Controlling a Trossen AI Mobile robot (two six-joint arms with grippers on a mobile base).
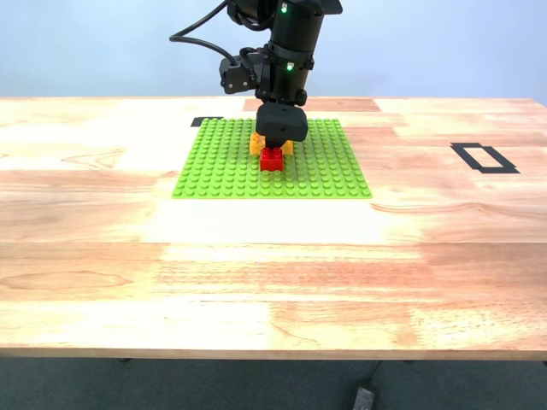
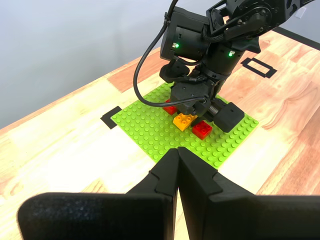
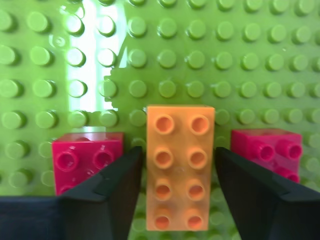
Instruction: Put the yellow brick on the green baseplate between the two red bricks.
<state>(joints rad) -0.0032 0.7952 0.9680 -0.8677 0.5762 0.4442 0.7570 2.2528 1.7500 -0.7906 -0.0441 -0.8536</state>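
yellow brick [image 3: 180,173] sits studs-up on the green baseplate [image 3: 260,65], lengthwise between the two red bricks, one red brick [image 3: 86,159] on one side and the other red brick [image 3: 267,150] on the opposite side. in the second wrist view my second claw [image 3: 177,197] straddles the yellow brick: one finger [image 3: 107,192] stands in the gap between it and the first red brick, the other finger in the gap toward the second red brick. thin slivers of green show between each finger and the brick's long sides, so the jaws look parted around it rather than pressing on it, though the gaps are narrow.

in the exterior view the second arm comes down from the top of the picture onto the middle of the baseplate, which lies flat on the wooden table [image 1: 273,282]; its claw covers most of the yellow brick, and one red brick shows in front of it.

my first claw [image 2: 177,167] hangs well apart from the baseplate, above the table, its two fingers pressed together with nothing between them.

black tape marks [image 1: 484,158] lie on the table toward the exterior view's right.
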